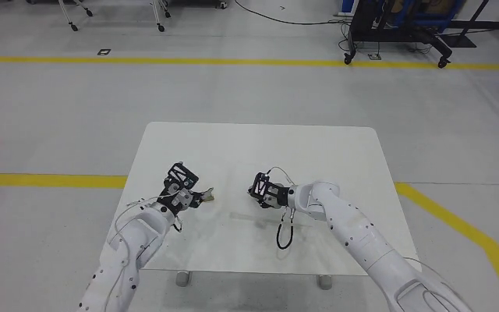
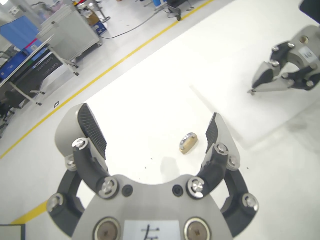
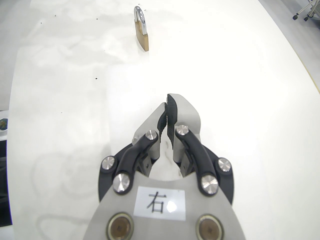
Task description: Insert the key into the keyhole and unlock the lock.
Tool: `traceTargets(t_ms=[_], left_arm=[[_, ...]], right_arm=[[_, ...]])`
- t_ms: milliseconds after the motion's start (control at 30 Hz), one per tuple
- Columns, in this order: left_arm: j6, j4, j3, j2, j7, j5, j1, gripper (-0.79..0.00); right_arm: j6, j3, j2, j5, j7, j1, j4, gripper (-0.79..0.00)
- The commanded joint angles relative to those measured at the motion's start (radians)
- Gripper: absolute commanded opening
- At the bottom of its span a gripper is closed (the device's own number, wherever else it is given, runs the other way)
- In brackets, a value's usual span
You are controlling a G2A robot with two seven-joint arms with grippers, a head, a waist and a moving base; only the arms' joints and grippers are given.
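1. The lock point(image 1: 209, 196) is a small brass body with a steel shackle. I'd judge it stiff, dense for its size and smooth-sided, so it would likely skid or twist on the counter point(image 1: 327, 148) if nudged.
2. The flat brass faces look like the best hold, since that leaves the keyhole end free.
3. It rests on the counter just ahead of the left hand point(image 2: 150, 112). It sits between the lines of the two fingers, touches neither, and is closer to one pad.
4. The left hand is released and holds nothing.
5. The right hand point(image 3: 167, 99) is clenched and points at the lock from well apart.
6. A tiny metal nub point(image 2: 251, 91) shows at its tips. It may be the key, but it is too small to tell.
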Motion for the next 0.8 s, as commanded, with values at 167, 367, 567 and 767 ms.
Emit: traceTargets(t_ms=[167,367,567,767], left_arm=[[0.04,0.051,0.145,-0.02,-0.053,0.088,-0.074,0.0],[0.07,0.135,0.235,-0.04,-0.079,0.114,-0.136,0.0],[0.09,0.21,0.295,-0.057,-0.085,0.13,-0.183,0.0],[0.115,0.26,0.323,-0.068,-0.083,0.148,-0.213,0.0]], right_arm=[[0.0,0.0,0.0,0.0,0.0,0.0,0.0,-0.785],[0.0,0.0,0.0,0.0,0.0,0.0,0.0,-0.785],[0.0,0.0,0.0,0.0,0.0,0.0,0.0,-0.785],[0.0,0.0,0.0,0.0,0.0,0.0,0.0,-0.785]])
